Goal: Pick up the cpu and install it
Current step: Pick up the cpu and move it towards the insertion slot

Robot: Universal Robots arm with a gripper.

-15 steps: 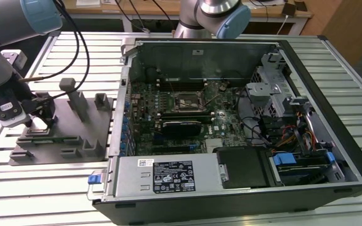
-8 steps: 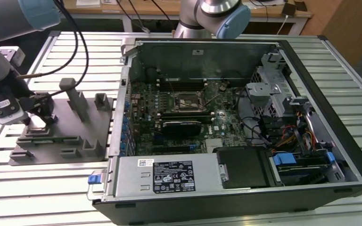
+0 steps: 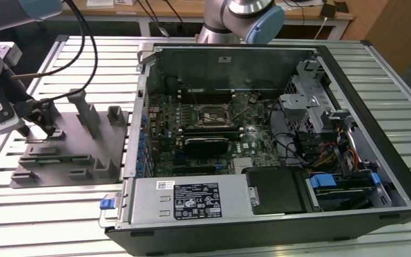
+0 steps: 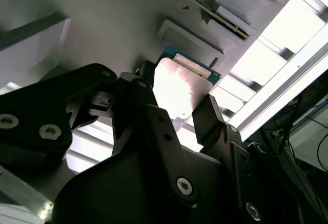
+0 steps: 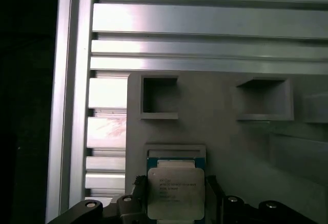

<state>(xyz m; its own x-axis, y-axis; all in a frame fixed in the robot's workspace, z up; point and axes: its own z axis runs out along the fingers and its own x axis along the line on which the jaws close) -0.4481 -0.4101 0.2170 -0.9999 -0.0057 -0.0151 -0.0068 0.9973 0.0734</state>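
Clamping cpu (image 5: 176,193) in gripper (image 4: 177,95) at grey fixture (image 3: 68,140), exterior view's left; not yet seating it in socket (image 3: 215,115).

Fixture block (image 3: 62,144) on slatted table (image 3: 48,214), at exterior view's left of computer case (image 3: 213,67). Cpu (image 5: 176,193) at block's recess, gripper (image 3: 38,130) over it. Socket (image 3: 216,116) inside case.

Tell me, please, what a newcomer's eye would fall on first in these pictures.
The open computer case, its insides bare, takes up the middle and right of the exterior view. On that view's left the gripper hangs at a grey fixture. In the first wrist view the silvery cpu lies right at the gripper, at a pocket of that fixture.
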